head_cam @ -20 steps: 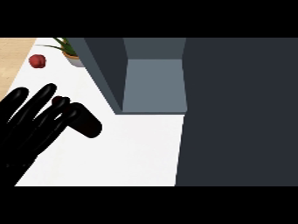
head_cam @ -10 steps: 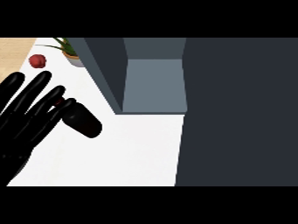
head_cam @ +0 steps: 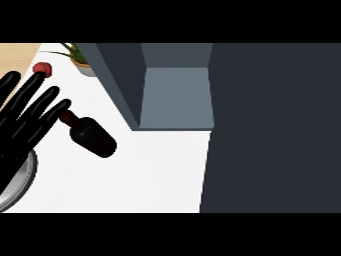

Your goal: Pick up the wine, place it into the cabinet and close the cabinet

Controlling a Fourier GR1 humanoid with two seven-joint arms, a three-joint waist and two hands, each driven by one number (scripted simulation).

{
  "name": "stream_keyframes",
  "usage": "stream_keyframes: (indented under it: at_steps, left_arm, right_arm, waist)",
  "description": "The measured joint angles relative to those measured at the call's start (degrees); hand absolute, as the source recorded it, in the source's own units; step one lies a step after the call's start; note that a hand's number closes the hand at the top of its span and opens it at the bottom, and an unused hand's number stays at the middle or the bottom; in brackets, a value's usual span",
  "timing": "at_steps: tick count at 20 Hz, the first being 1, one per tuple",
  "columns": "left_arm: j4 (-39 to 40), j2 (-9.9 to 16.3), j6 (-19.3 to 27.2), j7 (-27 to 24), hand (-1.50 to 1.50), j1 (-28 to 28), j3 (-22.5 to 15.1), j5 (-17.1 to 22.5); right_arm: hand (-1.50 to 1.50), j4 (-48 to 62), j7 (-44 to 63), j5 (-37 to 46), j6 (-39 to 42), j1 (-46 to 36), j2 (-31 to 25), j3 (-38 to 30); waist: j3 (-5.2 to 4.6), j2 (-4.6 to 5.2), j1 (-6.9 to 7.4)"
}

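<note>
Nothing of the task appears done: the wine (head_cam: 90, 134) stands upright on the white counter (head_cam: 158, 170), outside the open cabinet (head_cam: 174, 95) (its door dark at the right). The left hand (head_cam: 14, 120) is spread, fingertips just beside the bottle's neck, nothing grasped.

The white counter (head_cam: 151, 175) carries a wine bottle (head_cam: 92, 135), potted plant (head_cam: 79, 56) and red apple (head_cam: 43, 68).

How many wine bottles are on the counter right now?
1. The wine bottle stands upright on the white counter, just right of the left hand, left of the open cabinet. The cabinet door could hide others.
</note>
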Motion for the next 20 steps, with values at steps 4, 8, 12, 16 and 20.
stream_keyframes:
  at_steps: [4, 8, 12, 16, 20]
  left_arm:
    - [4.50, 0.45, -2.89, -2.83, -1.50, -0.37, 2.45, -1.71]
    - [10.59, 0.66, -6.23, -7.33, -1.50, -0.26, 5.07, -4.33]
    - [17.42, 1.80, -8.95, -10.35, -1.50, -1.66, 7.59, -5.93]
    - [22.43, 2.55, -10.55, -12.44, -1.50, -2.71, 8.88, -7.80]
    - [30.62, 3.60, -13.31, -15.58, -1.50, -5.40, 9.85, -9.83]
  right_arm:
    - [-1.50, -0.53, 0.53, 0.07, 0.09, 0.79, 0.21, 0.86]
    - [-1.50, -0.62, 1.26, 0.40, -0.19, -0.32, 0.26, 1.04]
    - [-1.50, -0.38, 1.02, 0.54, 0.18, -0.71, 0.43, 0.69]
    - [-1.50, -0.68, 1.60, 0.74, -0.31, -1.22, 0.89, 1.27]
    - [-1.50, -0.63, 2.44, 1.12, -0.55, -1.73, 1.02, 1.87]
  waist:
    - [-0.01, 0.00, -0.14]
    - [-0.01, 0.03, -0.17]
    - [0.00, 0.05, -0.20]
    - [0.01, 0.05, -0.26]
    - [0.00, 0.07, -0.30]
